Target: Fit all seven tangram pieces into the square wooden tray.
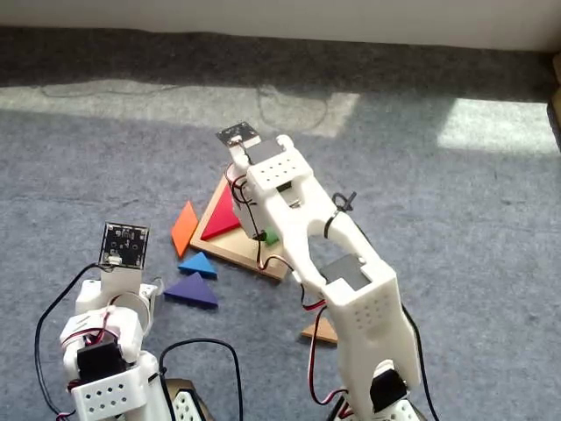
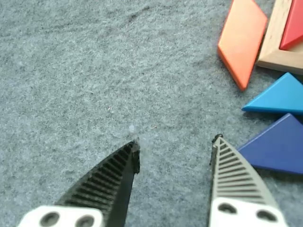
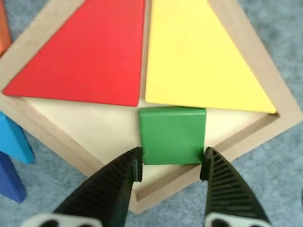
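The square wooden tray (image 3: 85, 127) holds a red triangle (image 3: 90, 52) and a yellow triangle (image 3: 199, 56) side by side. A green square (image 3: 173, 135) lies in the tray against their edges, and my right gripper (image 3: 171, 163) is shut on it, one finger on each side. In the high view the right arm covers most of the tray (image 1: 237, 254); the green square (image 1: 272, 237) peeks out. Beside the tray lie an orange parallelogram (image 1: 184, 228), a blue triangle (image 1: 198, 263) and a purple triangle (image 1: 191, 291). My left gripper (image 2: 175, 146) hangs open over bare carpet near the purple triangle (image 2: 279, 146).
A brown piece (image 1: 320, 331) lies on the carpet, partly under the right arm. The left arm's base (image 1: 105, 351) stands at the near left with cables around it. Grey carpet stretches to the far and right sides.
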Action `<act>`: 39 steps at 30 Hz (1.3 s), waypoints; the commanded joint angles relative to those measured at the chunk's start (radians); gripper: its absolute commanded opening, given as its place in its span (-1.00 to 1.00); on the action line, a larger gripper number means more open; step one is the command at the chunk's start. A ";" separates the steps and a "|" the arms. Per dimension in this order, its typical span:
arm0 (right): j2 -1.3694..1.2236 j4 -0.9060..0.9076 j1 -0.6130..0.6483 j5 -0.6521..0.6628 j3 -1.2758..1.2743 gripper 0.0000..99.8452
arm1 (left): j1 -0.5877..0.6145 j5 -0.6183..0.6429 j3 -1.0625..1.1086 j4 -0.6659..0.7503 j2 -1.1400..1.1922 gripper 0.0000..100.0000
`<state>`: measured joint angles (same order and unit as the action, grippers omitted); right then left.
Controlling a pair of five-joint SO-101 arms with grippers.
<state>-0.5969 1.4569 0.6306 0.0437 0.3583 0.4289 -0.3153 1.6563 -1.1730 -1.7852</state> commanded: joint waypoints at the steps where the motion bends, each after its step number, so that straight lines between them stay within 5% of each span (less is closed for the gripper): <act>1: 0.053 -0.002 0.004 -0.021 0.062 -0.60 | 0.013 0.002 -0.004 0.015 -0.035 -0.50; 14: 0.337 0.305 -0.036 0.038 0.168 -0.61 | 0.013 0.002 -0.004 0.017 -0.035 -0.50; 21: 0.619 0.245 -0.058 0.064 -0.285 -0.61 | 0.013 0.002 -0.004 0.017 -0.035 -0.50; 33: 1.147 -0.173 -0.012 0.068 -1.210 -0.60 | 0.012 0.002 -0.004 0.017 -0.035 -0.50; 39: 1.152 -0.183 -0.001 0.275 -1.353 -0.60 | 0.012 0.002 -0.004 0.017 -0.035 -0.50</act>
<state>0.5186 1.2912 0.6199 0.2355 -0.9720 0.4289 -0.3153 1.6563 -1.1730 -1.7852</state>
